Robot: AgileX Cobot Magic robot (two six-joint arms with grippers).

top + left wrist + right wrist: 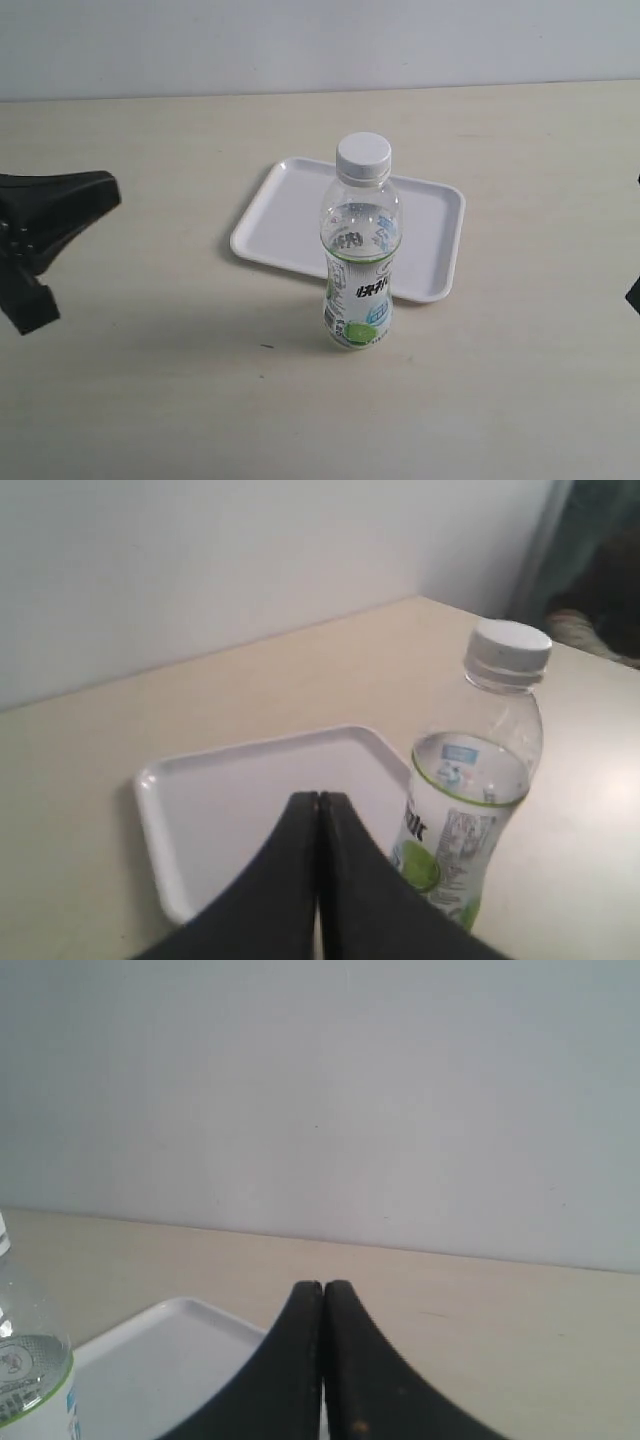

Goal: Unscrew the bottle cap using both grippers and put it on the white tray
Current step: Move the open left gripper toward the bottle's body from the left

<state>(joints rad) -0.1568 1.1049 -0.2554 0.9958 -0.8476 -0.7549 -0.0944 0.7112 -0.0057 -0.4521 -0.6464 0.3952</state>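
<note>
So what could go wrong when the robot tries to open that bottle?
The bottle stands tall and unheld on the table, so a bump could tip it. The left tool and the right tool are both shut and must open first. The cap is small and might slip and miss the white tray.

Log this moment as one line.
stage: not started | cap: on bottle | bottle: upright, off tray | left gripper: shut, empty | right gripper: shut, empty
</note>
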